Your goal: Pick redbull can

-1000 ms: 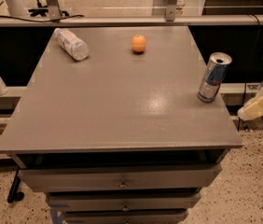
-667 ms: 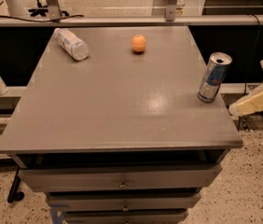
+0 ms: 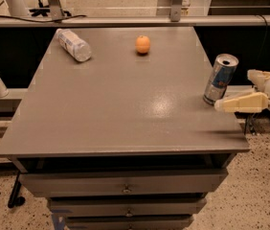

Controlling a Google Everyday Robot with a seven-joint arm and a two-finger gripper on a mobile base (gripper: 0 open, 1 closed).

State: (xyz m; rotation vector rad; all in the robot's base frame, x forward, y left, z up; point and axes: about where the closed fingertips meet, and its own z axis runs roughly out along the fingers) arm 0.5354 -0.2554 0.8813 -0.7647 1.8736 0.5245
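Under the front edge of the worktop (image 3: pixel 116 109) sit grey drawers (image 3: pixel 125 181), one on top of the other. At the right edge, the gripper (image 3: pixel 238 90) reaches in from the side, its two pale fingers (image 3: pixel 242 102) spread wide apart and holding nothing. The near finger points at the bottom of the redbull can (image 3: pixel 219 79), which stands upright just beside it. Near the far edge sits an orange (image 3: pixel 143 44). A clear bottle (image 3: pixel 73 44) lies on its side by the far left corner.

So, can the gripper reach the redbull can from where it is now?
Probably yes: the gripper sits open just beside the redbull can, near the table edge, with nothing between them.
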